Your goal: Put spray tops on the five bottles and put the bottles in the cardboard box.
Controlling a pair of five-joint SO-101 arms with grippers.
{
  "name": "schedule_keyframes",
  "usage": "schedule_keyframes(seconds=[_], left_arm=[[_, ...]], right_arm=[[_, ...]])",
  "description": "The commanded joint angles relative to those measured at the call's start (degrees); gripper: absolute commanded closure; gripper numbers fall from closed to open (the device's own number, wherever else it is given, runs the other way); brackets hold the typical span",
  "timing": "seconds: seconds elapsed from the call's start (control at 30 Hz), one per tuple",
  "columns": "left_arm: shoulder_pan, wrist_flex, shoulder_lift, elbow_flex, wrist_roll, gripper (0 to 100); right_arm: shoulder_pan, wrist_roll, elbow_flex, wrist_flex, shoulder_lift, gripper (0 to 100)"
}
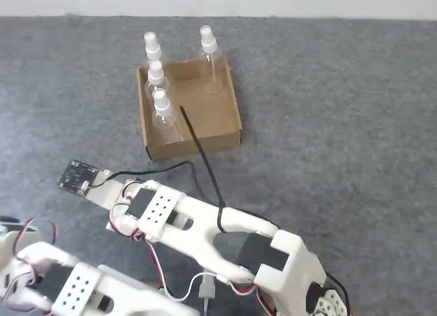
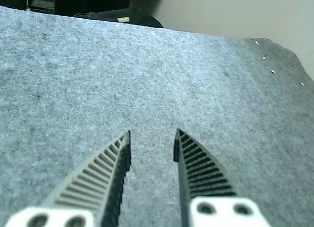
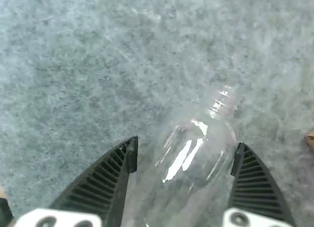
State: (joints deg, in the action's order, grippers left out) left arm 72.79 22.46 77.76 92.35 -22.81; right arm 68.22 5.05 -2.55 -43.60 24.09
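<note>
While the right gripper (image 3: 187,142) stands wide open, a bare bottle (image 3: 194,163) lies between its fingers (image 3: 105,188) on the carpet (image 3: 73,50). The bottle is clear with a threaded neck and has no spray top. One finger is right at the bottle's side, but contact cannot be confirmed and nothing shows a grip. How this bottle sits relative to the box cannot be told.

Left gripper (image 2: 152,133): moderately open, nothing between the fingers, well above bare carpet.

High view:
- Box (image 1: 198,143) sits on the carpet, open side up.
- Bottle 1 (image 1: 162,111) and bottle 2 (image 1: 156,76) stand inside along the box's left wall, as seen from the arms. Bottle 1 is nearer the front wall.
- Bottle 3 (image 1: 151,46) is at the box's far-left corner. Inside or just behind: cannot tell.
- Bottle 4 (image 1: 209,53) is at the box's far-right corner and looks to be inside.
- All four are upright with white spray tops on.
- A black cable (image 1: 205,159) crosses the box's front wall and ends over the box floor.
- An arm (image 1: 205,227) lies just in front of the box, its wrist toward the box's near-left corner.
</note>
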Motion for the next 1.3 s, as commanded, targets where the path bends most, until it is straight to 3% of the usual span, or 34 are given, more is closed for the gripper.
schedule_keyframes(seconds=[0.0,0.27,0.53,0.77,1.27], left_arm=[[0.4,-1.8,0.3,-0.8,-0.4,86],[0.4,-1.8,0.3,-0.8,-0.4,86],[0.4,-1.8,0.3,-0.8,-0.4,86],[0.4,-1.8,0.3,-0.8,-0.4,86],[0.1,-1.8,0.3,-0.8,-0.4,86]], right_arm=[[0.3,0.7,2.2,-2.6,-0.6,73.5],[0.1,0.7,2.3,-9.9,-1.0,74.5],[-0.1,0.8,2.3,-11.1,-1.2,96.8],[-1.0,0.9,2.3,-16.7,-8.7,96.5],[-7.7,5.1,1.9,-38.7,-18.8,96.8]])
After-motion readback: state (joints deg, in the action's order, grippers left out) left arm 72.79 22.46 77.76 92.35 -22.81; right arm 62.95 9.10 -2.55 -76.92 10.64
